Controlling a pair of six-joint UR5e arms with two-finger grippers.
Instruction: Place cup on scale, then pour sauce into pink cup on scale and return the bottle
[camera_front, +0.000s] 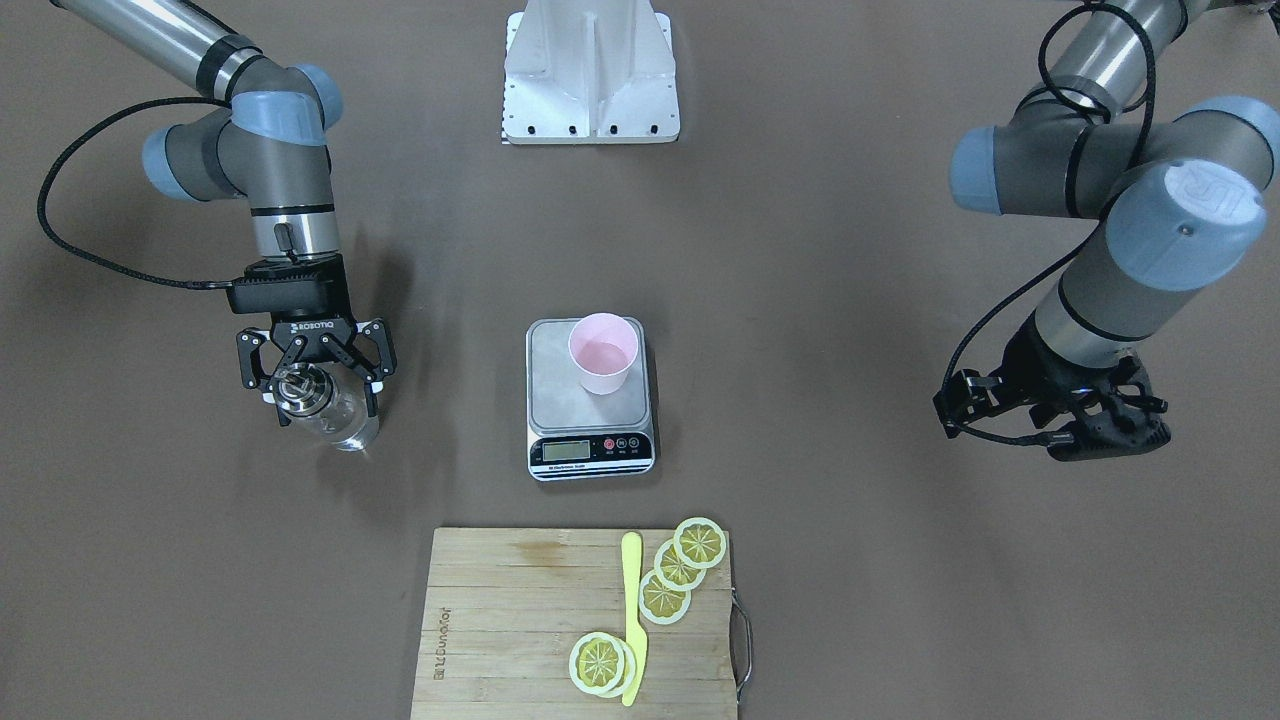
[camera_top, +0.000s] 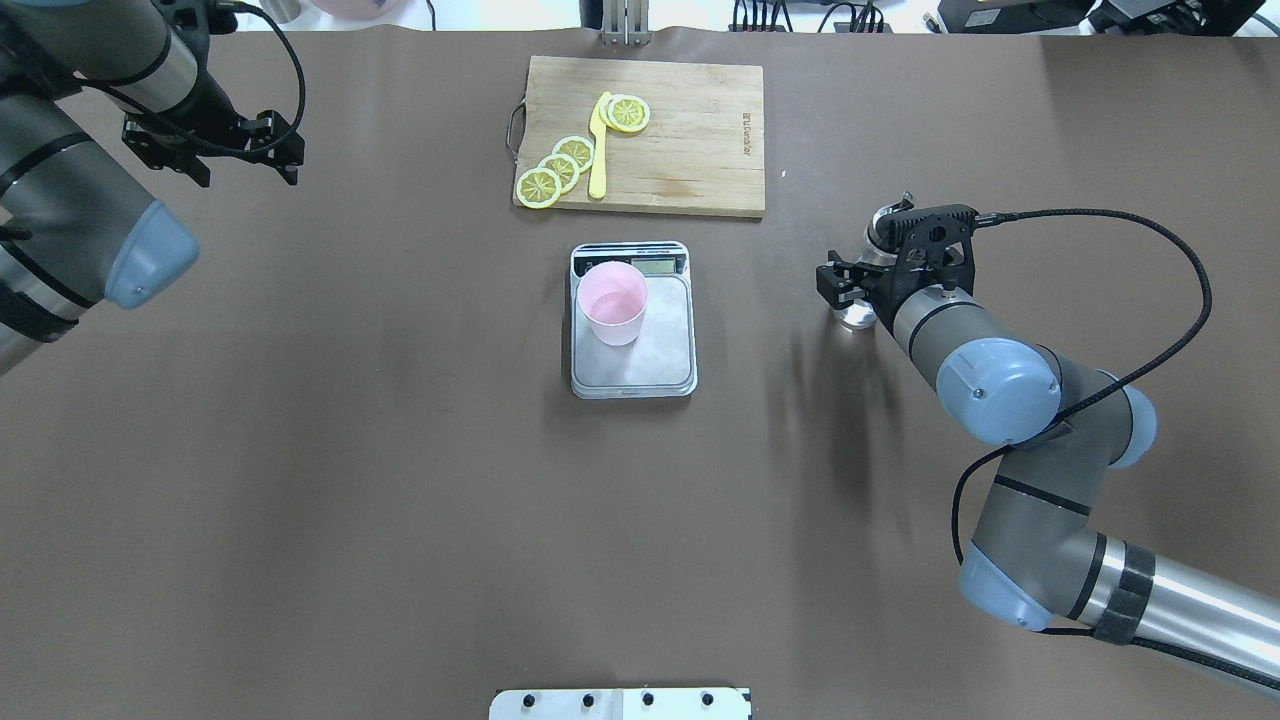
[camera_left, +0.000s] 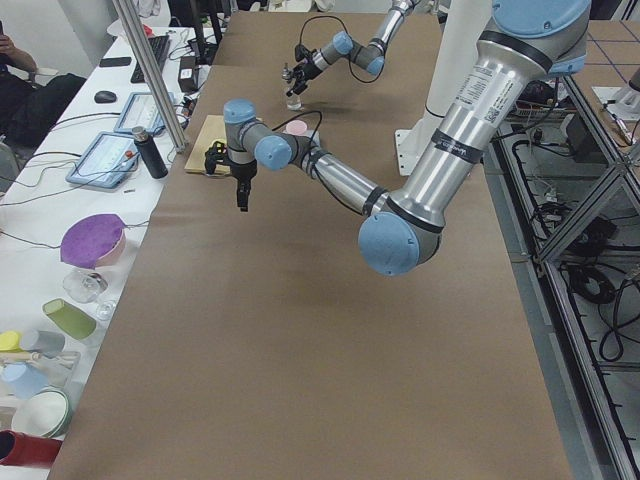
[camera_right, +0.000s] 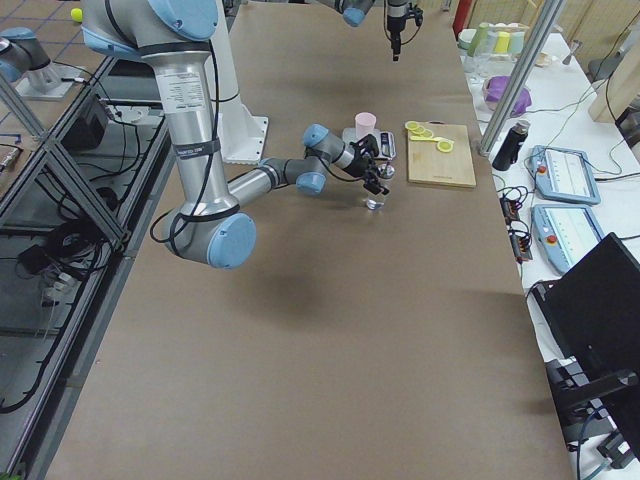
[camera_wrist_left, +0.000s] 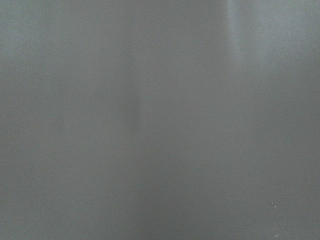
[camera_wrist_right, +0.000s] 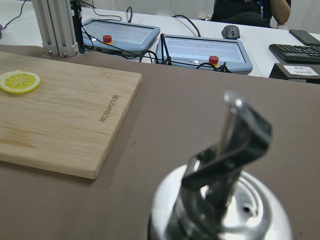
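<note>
The pink cup (camera_top: 614, 303) is set upright on the scale (camera_top: 662, 352); the clear bottle (camera_top: 856, 318) is stood well to its right.

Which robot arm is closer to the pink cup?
Right. The right end effector is around the bottle, level with the cup beside the scale. The left end effector hangs farther off on the opposite side.

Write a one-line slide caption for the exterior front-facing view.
Right gripper open around the bottle; pink cup stands on the scale.
</note>
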